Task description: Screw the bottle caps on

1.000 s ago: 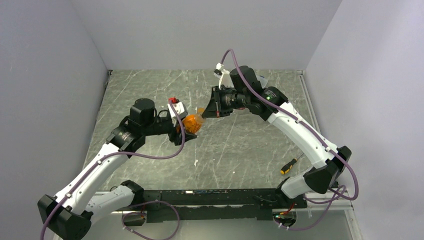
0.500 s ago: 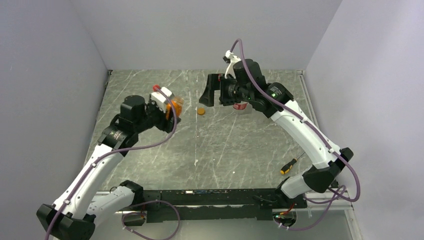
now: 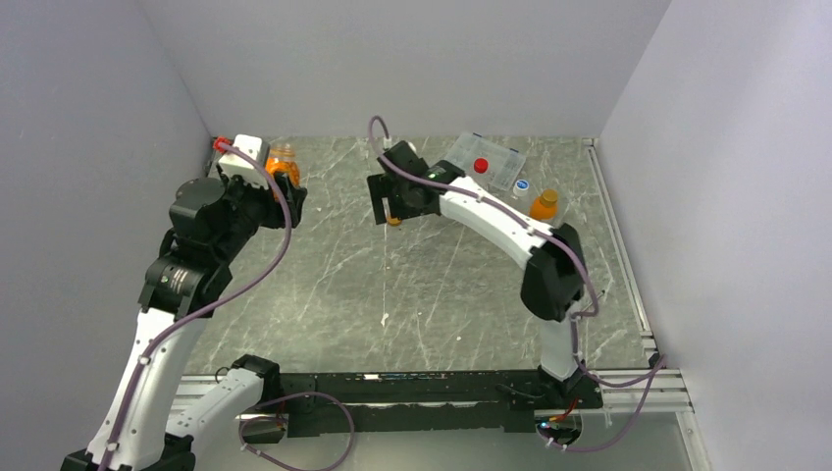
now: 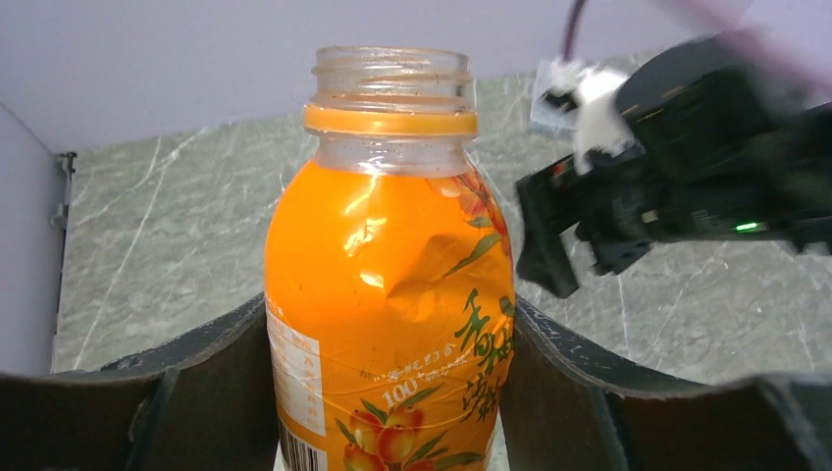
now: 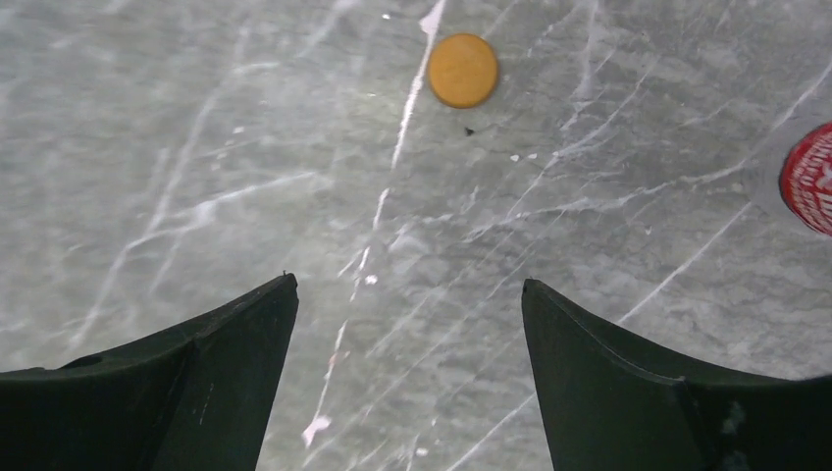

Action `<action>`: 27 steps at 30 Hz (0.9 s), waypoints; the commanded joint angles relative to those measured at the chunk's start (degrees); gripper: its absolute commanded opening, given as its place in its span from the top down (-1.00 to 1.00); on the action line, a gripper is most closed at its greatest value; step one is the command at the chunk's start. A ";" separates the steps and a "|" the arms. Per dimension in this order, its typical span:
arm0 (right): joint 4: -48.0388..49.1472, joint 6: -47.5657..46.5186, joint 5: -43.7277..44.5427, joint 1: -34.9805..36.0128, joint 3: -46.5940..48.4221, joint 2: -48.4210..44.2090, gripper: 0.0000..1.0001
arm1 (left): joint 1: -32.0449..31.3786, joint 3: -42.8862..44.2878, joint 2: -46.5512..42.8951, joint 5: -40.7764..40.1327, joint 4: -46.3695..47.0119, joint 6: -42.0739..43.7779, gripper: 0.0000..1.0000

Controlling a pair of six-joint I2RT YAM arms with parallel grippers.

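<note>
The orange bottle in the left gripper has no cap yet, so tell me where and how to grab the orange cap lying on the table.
Grip the orange cap by its round rim, across its width, coming straight down from above. It lies flat on the table, a low disc with nothing close beside it, so only the edge offers purchase. The open right gripper looks best placed.
</note>
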 commanded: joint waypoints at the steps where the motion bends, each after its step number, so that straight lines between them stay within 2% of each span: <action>1: 4.23 -3.71 4.79 -0.15 4.54 4.48 -0.70 | 0.20 2.87 -1.02 -0.43 -1.28 -0.78 0.24; 9: 4.32 -5.68 2.11 -2.52 13.45 16.43 -0.55 | 0.16 2.41 -2.44 0.46 -1.10 0.96 0.27; 17: 3.69 -6.28 0.03 -4.49 18.83 23.40 -0.39 | 0.15 2.68 -1.53 0.68 -0.85 2.73 0.27; 27: 3.17 -6.62 0.32 -4.83 22.60 28.36 -0.34 | 0.12 2.78 -0.44 1.23 -0.45 3.38 0.27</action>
